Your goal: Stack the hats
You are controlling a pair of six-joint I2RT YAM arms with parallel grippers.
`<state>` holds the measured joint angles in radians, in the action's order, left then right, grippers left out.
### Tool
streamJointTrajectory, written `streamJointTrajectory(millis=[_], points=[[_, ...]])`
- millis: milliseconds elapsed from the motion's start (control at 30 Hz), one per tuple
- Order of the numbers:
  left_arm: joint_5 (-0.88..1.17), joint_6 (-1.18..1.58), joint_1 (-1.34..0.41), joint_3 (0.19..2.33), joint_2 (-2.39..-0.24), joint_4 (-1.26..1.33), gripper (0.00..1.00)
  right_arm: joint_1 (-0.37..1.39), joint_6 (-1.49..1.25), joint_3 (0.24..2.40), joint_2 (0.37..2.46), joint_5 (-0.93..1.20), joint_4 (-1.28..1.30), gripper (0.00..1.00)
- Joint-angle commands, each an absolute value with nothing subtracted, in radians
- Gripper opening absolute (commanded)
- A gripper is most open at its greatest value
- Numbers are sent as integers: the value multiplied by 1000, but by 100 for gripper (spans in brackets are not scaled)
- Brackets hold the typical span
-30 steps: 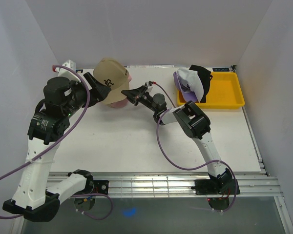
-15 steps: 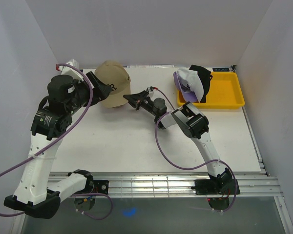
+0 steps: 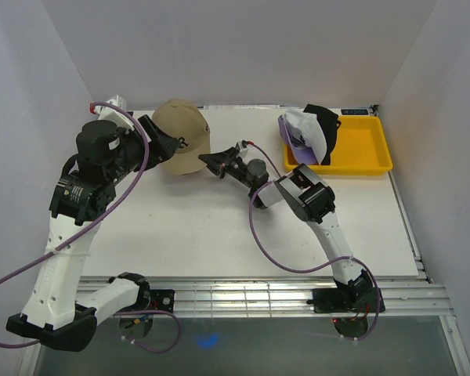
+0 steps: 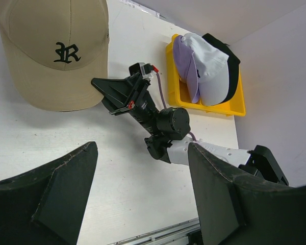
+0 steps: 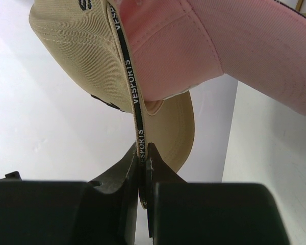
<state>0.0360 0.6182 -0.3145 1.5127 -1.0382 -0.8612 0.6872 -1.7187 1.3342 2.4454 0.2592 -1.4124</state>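
The tan hat with a dark "R" (image 3: 184, 133) sits at the back left of the table, over the pink hat (image 5: 194, 46), which shows only in the right wrist view. My right gripper (image 3: 205, 160) is shut on the tan hat's brim (image 5: 163, 127); the pinch also shows in the left wrist view (image 4: 99, 86). My left gripper (image 4: 143, 204) is wide open and empty, hovering above the table beside the tan hat (image 4: 51, 51). The white hat (image 3: 307, 131), purple hat (image 3: 286, 127) and black hat (image 3: 329, 125) are nested in the yellow tray (image 3: 364, 153).
The yellow tray stands at the back right against the wall. White walls enclose the table on three sides. A purple cable (image 3: 258, 227) loops from the right arm over the table's middle. A metal rail (image 3: 243, 294) runs along the near edge.
The tan hat has shifted slightly forward and right and now hides the pink hat in the top view. My left arm has barely moved. The right gripper keeps its hold.
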Motion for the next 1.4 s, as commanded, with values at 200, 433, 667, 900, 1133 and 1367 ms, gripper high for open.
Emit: streamJointTrajectory(millis=[200,433,667,900,1133,1367], points=[[31,611,-318,1508,-1028,-864,82,683,-1632,1316,2444,322,-1359,20],[32,611,-318,1505,-1028,-864,82,683,-1608,1319,2437,342,-1319,32],[31,611,-319,1502,-1025,-864,81,683,-1586,1325,2434,357,-1293,31],[32,612,-318,1502,-1022,-864,82,683,-1559,1330,2427,371,-1243,26],[31,612,-318,1496,-1019,-864,81,683,-1519,1338,2421,383,-1152,25],[29,612,-319,1496,-1017,-868,82,683,-1494,1339,2425,387,-1100,25]])
